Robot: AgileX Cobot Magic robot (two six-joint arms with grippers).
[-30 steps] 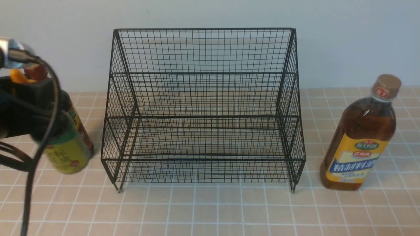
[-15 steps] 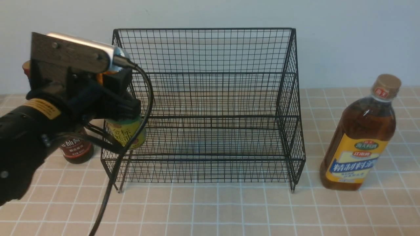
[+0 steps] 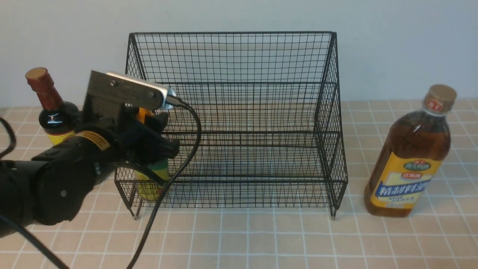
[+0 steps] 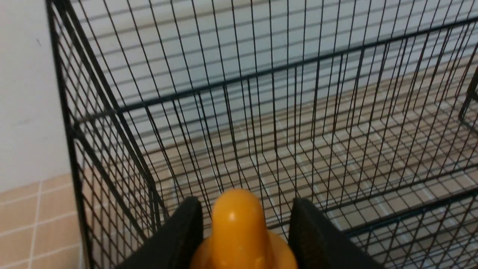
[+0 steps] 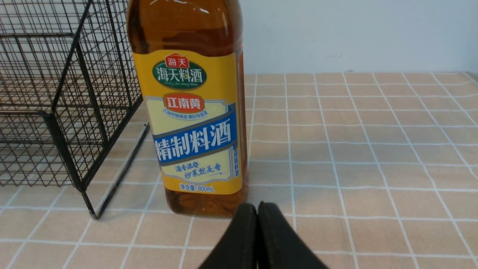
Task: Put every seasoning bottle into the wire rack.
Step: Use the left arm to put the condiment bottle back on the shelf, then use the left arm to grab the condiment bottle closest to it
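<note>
While the small yellow-nozzled bottle (image 3: 149, 186) is sitting low in the left front corner of the wire rack (image 3: 231, 56), we are clamping its neck in our left gripper (image 4: 244, 204) to keep it upright. Our right gripper (image 5: 257, 213) is waiting closed and empty, facing the amber cooking-wine bottle (image 5: 194, 123) on the table (image 3: 261, 239).

- wire rack (image 3: 231, 33): thin black metal wire, matt coat.
- amber bottle (image 3: 410, 149): clear, glossy; label slightly shiny.
- small bottle (image 4: 239, 228): cap smooth, glossy yellow plastic.
- desk (image 3: 261, 239): matt, tile-patterned.
</note>
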